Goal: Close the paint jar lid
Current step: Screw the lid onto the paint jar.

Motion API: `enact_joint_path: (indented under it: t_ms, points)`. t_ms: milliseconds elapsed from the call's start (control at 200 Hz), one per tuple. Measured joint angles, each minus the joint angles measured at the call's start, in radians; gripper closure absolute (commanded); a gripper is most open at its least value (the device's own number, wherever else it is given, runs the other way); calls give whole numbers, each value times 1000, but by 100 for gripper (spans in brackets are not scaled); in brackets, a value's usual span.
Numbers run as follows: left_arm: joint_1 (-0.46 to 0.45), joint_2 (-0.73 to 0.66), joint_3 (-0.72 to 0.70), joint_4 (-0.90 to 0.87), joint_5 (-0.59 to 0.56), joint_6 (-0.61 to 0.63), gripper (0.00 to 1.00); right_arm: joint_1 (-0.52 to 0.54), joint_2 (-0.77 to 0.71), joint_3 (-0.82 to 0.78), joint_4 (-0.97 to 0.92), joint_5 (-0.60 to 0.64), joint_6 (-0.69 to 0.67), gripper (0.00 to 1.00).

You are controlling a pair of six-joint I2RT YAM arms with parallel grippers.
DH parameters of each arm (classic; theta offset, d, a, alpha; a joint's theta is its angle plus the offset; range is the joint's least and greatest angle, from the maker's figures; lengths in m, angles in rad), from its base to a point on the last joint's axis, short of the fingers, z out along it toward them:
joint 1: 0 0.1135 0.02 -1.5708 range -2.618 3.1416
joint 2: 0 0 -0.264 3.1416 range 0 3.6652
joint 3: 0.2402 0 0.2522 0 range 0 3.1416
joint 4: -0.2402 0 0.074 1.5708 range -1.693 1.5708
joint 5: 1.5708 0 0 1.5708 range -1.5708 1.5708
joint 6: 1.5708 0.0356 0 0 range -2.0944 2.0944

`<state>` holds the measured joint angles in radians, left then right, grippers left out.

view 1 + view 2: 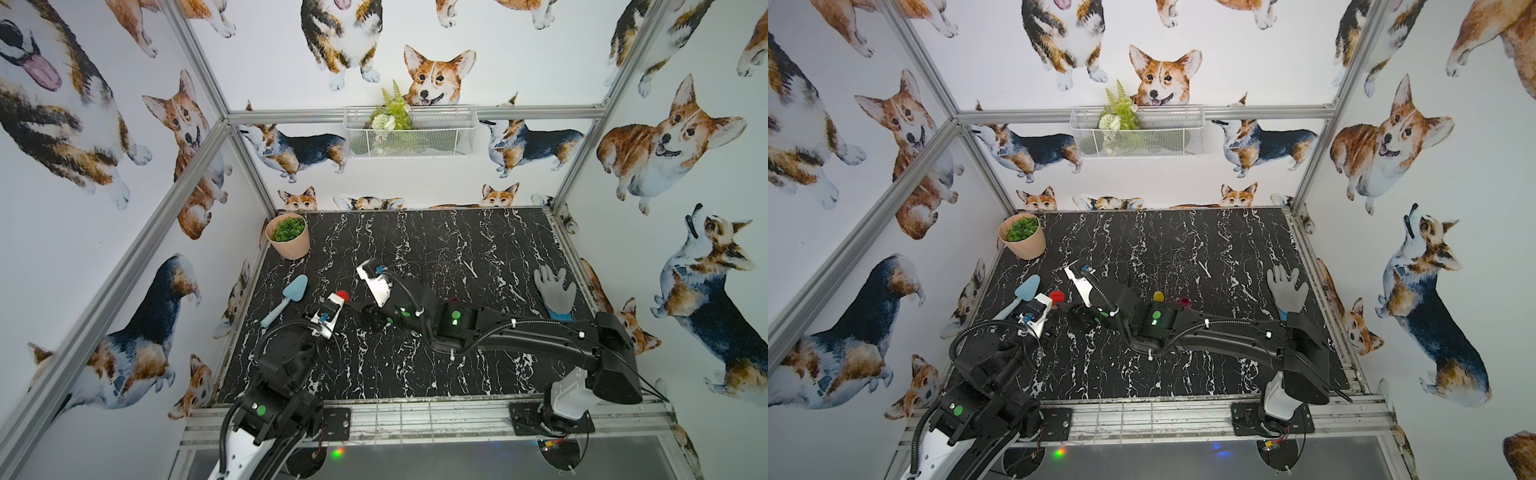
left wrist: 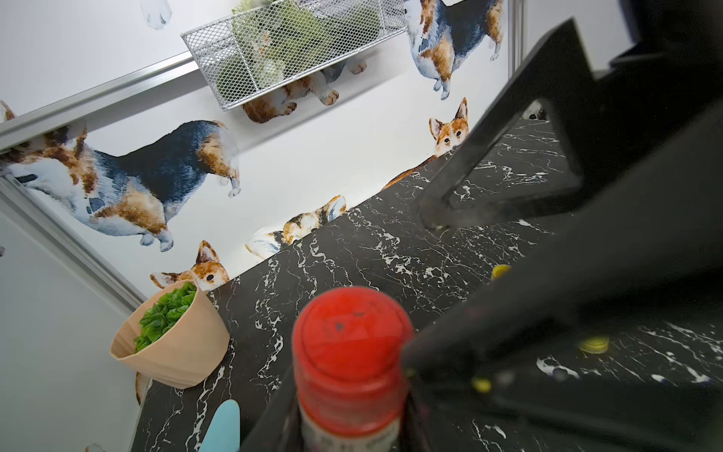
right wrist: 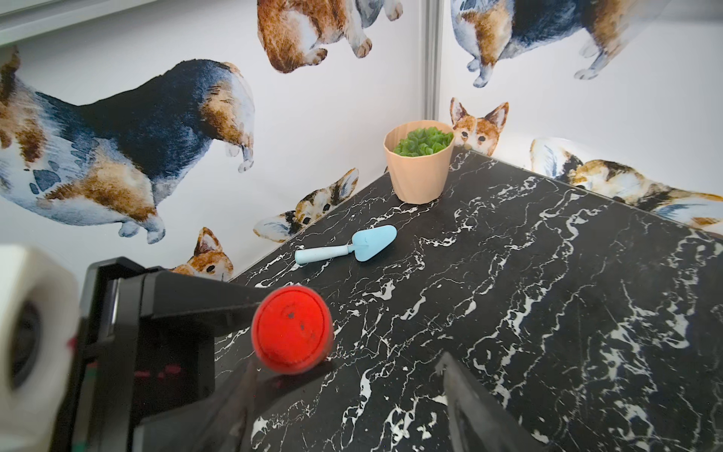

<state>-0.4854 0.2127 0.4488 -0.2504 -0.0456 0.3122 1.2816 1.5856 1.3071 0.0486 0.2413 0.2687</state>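
Red lid (image 2: 352, 344) sits on the paint jar (image 2: 346, 434) and looks square on the neck, with no visible gap or tilt. The jar is held upright above the table (image 1: 457, 249), front-left area, near the blue trowel (image 1: 286, 297).

Left gripper (image 2: 348, 409) is clamped on the jar body just under the lid. I read that as the anchor: it stops the jar spinning or tipping under torque. Holding low also leaves the lid rim free for the other arm.

Right gripper (image 3: 348, 371) has its jaws apart with the lid between them. One finger is just beside the lid; can't tell if it touches. It comes in from the side opposite the left gripper, so the two don't fight for space.

My guess is it's either between turns or done. Thread tightness isn't visible, so can't call the lid closed.

If another turn is needed, the right gripper has to centre on the lid before closing. Off-centre risks cocking it.

Yellow cap (image 1: 1158, 296), magenta cap (image 1: 1184, 301), plant pot (image 1: 289, 239) and glove (image 1: 555, 291) are well apart from the jar and not involved.
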Motion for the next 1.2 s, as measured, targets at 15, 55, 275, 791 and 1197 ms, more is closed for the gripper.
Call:
enact_joint_path:
  t_ms: [15,55,275,791,1197]
  points:
    - [0,1,0,1,3,0,66,-1,-8,-7,-2,-1,-6,20]
    - [0,3,0,5,10,1,66,-8,-32,-31,-3,-10,-9,20]
    - [0,4,-1,23,104,-2,65,-93,-163,-193,18,-155,-79,20]
    - [0,3,-18,75,484,-80,65,-164,-248,-223,42,-614,-370,24]
    - [0,6,-21,99,539,-98,65,-164,-177,-191,126,-693,-377,52]
